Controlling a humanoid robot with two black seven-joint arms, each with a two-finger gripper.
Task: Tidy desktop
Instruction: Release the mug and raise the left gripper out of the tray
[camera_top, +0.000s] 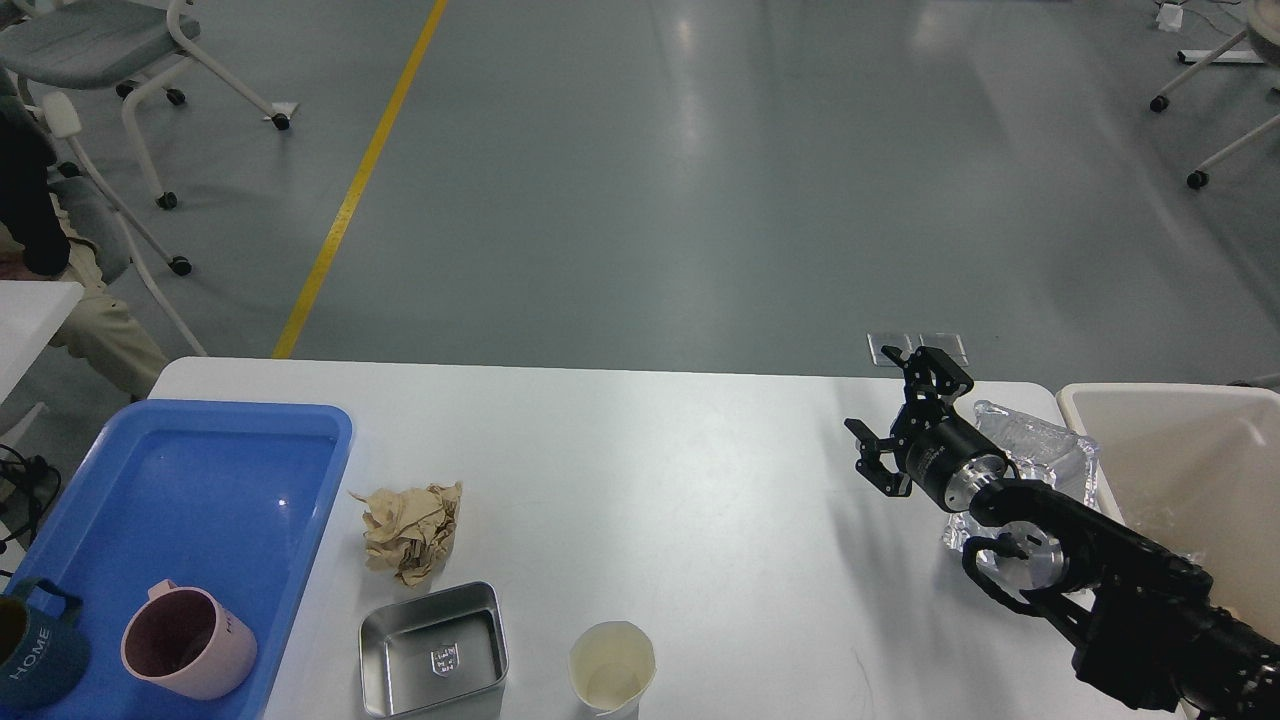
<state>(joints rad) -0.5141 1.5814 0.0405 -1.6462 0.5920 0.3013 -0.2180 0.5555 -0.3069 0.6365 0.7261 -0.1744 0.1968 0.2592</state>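
Observation:
The white desktop fills the lower half of the head view. On it lie a crumpled brown paper ball, a square metal tin, a cream paper cup and a clear plastic container at the right edge. My right gripper is open and empty, held above the desktop just left of the clear container. My left gripper is out of view.
A blue tray at the left holds a pink mug and a dark blue mug. A cream bin stands at the right. Chairs and a seated person are beyond the desktop's far left.

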